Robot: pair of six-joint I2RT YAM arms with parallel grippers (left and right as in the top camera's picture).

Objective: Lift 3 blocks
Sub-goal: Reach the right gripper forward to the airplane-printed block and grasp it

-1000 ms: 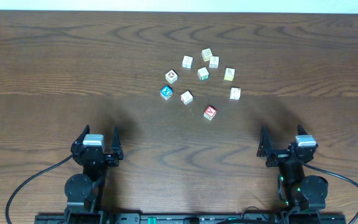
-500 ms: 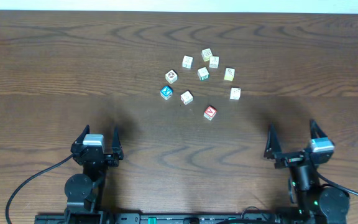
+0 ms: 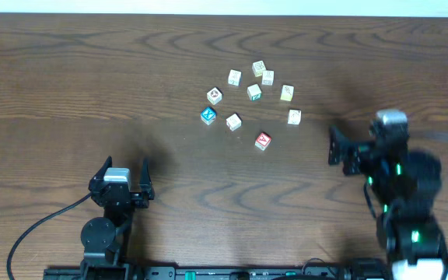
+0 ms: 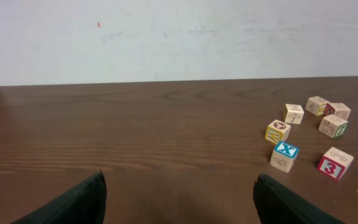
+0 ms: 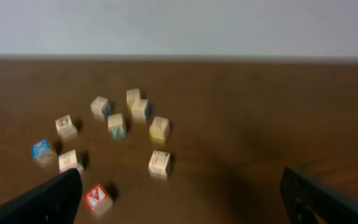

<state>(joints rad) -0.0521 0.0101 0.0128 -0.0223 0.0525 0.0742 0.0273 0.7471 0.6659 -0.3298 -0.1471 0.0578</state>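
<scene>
Right end effector (image 5: 180,177) hangs released, fingers spread wide with nothing between them, facing the cluster; left end effector (image 3: 124,169) gapes empty too, parked at my edge, well apart from everything. Outward now: the red block (image 3: 263,141) sits at the front of the scatter, free on all sides; the near pale block (image 3: 294,117), faintly yellow-marked, stands apart to its right; the far pale block (image 3: 286,93), yellowish face to the front, lies further back, with neighbours near on its left. None is lifted yet. I judge these to be light, rigid wooden cubes with flat faces and crisp edges; the painted sides may be a touch slick. I'd pinch squarely across two opposite side faces, low down; a corner grip would likely twist them out. The blue-faced cube (image 3: 208,116) stays out of it on the left. The worktop (image 3: 84,78) is dark, strongly grained wood.
</scene>
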